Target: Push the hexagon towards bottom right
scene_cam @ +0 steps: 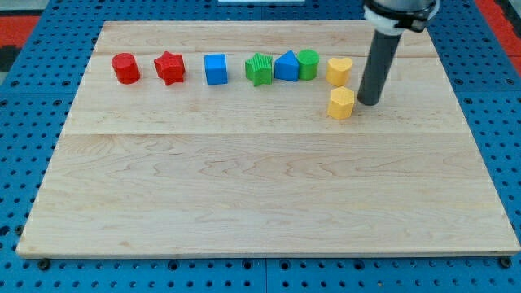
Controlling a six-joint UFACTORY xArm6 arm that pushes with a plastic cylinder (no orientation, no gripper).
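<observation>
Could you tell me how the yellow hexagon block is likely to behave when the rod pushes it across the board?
The yellow hexagon looks rigid and squat with a flat base, so it will probably slide rather than roll or tip. The wooden board looks smooth, so little resistance seems likely. My tip sits at its right side; an off-centre push may spin it.

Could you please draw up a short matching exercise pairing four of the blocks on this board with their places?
Blocks:
1. red cylinder
2. blue cube
3. yellow hexagon
4. yellow heart

Places:
A. right beside my tip, on its left in the view
B. at the left end of the row
C. at the right end of the row
D. between the red star and the green star

Pairs: 1-B, 2-D, 3-A, 4-C
</observation>
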